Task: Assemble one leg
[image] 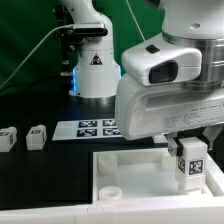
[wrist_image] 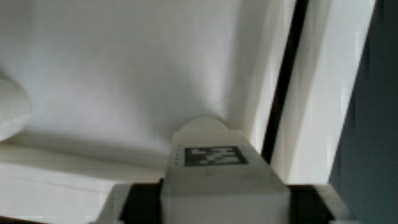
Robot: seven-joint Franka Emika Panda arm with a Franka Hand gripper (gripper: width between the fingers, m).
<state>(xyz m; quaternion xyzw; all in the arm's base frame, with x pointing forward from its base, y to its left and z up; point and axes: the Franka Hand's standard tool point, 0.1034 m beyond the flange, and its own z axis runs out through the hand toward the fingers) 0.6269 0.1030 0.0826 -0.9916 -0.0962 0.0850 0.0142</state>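
My gripper (image: 190,150) is closing on a leg (image: 192,162), a chunky white peg with a black-and-white tag, upright over the right part of the large white square top (image: 130,172). In the wrist view the leg (wrist_image: 217,155) sits between my dark fingers (wrist_image: 139,200), its pointed end close to the top's inner floor (wrist_image: 143,80) beside the raised side wall (wrist_image: 320,90). I cannot tell whether the leg touches the top. Two more legs (image: 8,140) (image: 37,137) lie on the black table at the exterior view's left.
The marker board (image: 90,128) lies flat behind the top. The arm's white base (image: 95,70) stands at the back, with a green backdrop behind it. A round socket (image: 108,190) shows in the top near its front left corner.
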